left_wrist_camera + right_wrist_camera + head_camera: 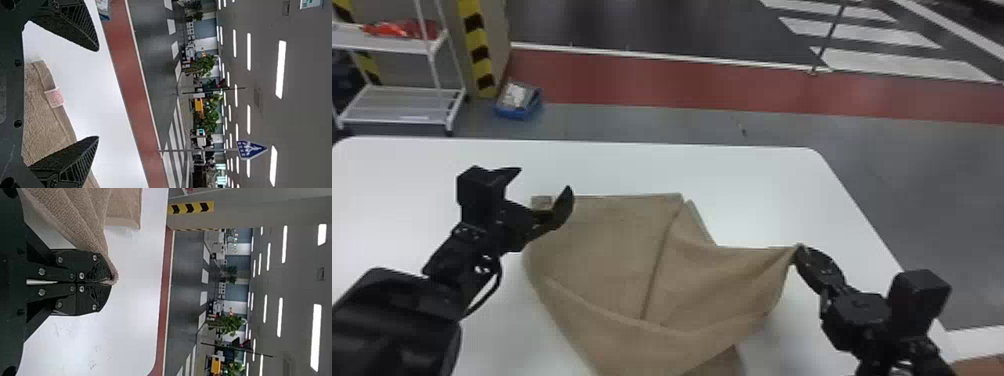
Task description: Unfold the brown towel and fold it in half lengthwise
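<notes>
The brown towel [612,245] lies partly folded and creased on the white table, its right corner drawn up to my right gripper [799,252], which is shut on it. In the right wrist view, that corner of the towel [88,223] is pinched between the fingertips of my right gripper [111,281]. My left gripper [544,180] stands open over the towel's far left corner, beside a small tag [541,202]. In the left wrist view, the towel edge with its pale tag [54,97] lies beyond the spread fingers of my left gripper [96,94].
The white table [747,185] extends around the towel, with its far edge behind and its right edge sloping past my right arm. Beyond it on the floor are a white shelf rack [402,92] and a blue bin [518,102].
</notes>
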